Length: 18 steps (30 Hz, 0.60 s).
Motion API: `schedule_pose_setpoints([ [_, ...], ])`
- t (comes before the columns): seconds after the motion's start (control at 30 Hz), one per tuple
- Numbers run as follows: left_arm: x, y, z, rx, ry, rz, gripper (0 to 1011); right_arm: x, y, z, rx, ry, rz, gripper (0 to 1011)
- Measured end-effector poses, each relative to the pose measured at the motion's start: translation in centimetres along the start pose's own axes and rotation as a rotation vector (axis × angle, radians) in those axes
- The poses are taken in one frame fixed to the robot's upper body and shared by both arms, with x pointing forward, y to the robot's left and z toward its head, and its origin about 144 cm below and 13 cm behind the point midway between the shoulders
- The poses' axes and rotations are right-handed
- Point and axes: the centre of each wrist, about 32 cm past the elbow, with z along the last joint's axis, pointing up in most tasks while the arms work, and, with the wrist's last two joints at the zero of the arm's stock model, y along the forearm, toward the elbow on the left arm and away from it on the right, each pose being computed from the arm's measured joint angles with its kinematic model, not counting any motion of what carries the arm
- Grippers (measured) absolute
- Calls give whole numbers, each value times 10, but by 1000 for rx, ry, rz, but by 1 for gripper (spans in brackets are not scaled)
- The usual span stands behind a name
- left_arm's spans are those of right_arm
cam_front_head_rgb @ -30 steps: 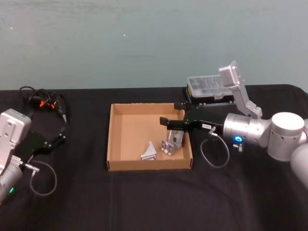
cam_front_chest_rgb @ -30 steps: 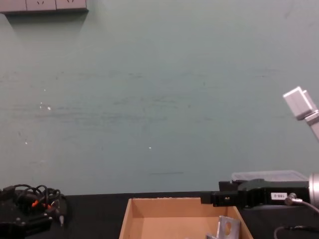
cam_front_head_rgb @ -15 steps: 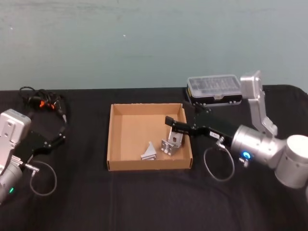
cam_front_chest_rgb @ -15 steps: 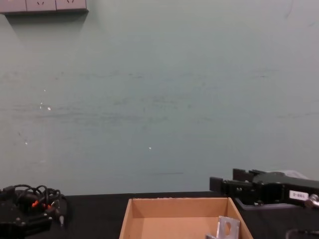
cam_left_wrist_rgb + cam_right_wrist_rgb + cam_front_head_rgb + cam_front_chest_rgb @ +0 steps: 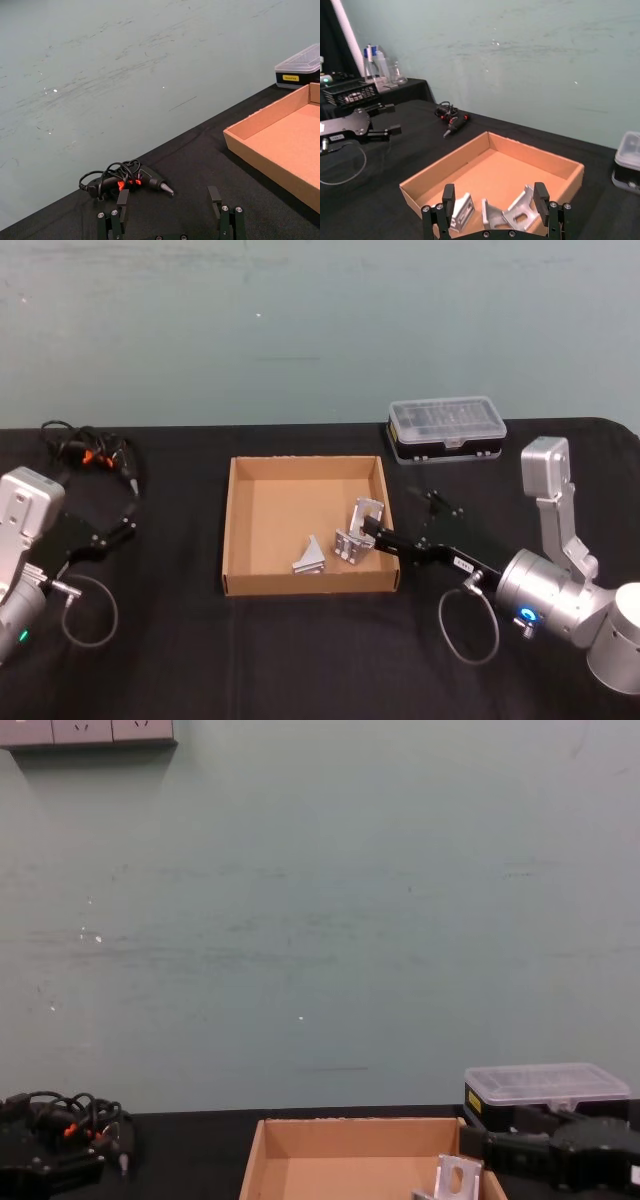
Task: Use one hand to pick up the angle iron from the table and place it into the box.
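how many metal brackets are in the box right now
3. All lie in the cardboard box, toward its right front corner: one small bracket on the left, a slotted one beside it, a third standing against the right wall.

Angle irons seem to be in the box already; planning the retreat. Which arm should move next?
Right. Its tool sits open at the box rim beside the angle irons; the left tool rests far off.

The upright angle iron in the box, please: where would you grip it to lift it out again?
Probably by its standing flange, from above. The upright angle iron leans near the box right wall, its slotted plate rising clear of the floor, so fingers could straddle the plate's two faces. The right end effector is nearest, open.
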Motion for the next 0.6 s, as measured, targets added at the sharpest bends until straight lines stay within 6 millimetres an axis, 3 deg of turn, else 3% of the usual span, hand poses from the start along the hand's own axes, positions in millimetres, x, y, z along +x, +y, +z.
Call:
schedule_pose_setpoints([
  [0.6,0,0,0,0,0,0,1000,-5,-3,-8,-17,14,-27,1002],
])
